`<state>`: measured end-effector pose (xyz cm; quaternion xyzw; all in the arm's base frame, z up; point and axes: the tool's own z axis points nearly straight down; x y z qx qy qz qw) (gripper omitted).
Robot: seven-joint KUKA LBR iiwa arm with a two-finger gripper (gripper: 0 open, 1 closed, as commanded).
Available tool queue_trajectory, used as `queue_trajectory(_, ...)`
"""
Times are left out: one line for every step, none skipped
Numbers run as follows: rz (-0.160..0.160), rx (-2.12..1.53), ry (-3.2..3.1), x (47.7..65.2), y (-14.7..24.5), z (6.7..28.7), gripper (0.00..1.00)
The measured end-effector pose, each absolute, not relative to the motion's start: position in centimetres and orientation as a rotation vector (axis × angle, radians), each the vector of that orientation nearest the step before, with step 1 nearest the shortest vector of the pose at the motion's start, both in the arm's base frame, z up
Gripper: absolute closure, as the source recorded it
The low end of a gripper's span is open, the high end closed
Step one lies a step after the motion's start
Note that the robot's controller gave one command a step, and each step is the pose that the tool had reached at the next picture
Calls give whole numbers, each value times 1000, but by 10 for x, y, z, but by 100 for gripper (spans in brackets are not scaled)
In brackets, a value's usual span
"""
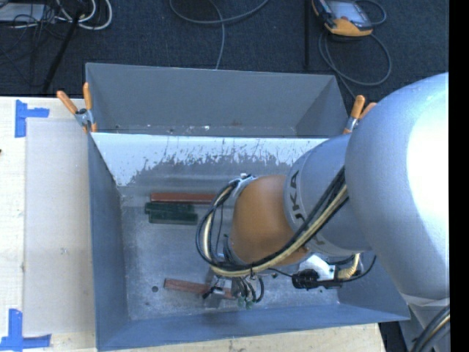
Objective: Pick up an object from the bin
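Grey metal bin [146, 259] is holding only a few things, and the pick is looking unfinished: nothing is showing lifted clear of the floor. The end effector [220, 293] is sitting low at the near side of the bin, a little left of the middle, beneath the arm's orange wrist cover [260, 222] and its looped cables. Whether it is open or closed I cannot tell, since the wrist is hiding much of it from above, so I am not claiming a grasp.

Nearest to it, a thin reddish-brown flat stick [185, 286] is lying on the bin floor close to the near wall. Its long axis is running left to right, almost parallel to that wall, with the left end sitting slightly farther than the right. The right end is reaching up to the end effector, touching it or passing under it; I cannot tell which.

Well apart, toward the far left of the floor, a reddish-brown rectangular bar [183, 196] and a dark green rectangular bar [172, 213] are lying side by side. Their long axes are also pointing left to right, and the green one is on the near side.

As a judgement, the low position is suggesting the approach is made, while securing the stick, lifting it and clearing the rim are all remaining.
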<state>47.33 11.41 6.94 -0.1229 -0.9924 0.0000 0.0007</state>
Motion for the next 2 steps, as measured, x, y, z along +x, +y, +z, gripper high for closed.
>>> queue_trajectory(2, -386, -3114, 472, 114, 72, 100)
queue_trajectory(2, -387, -3114, 472, 113, 80, 100)
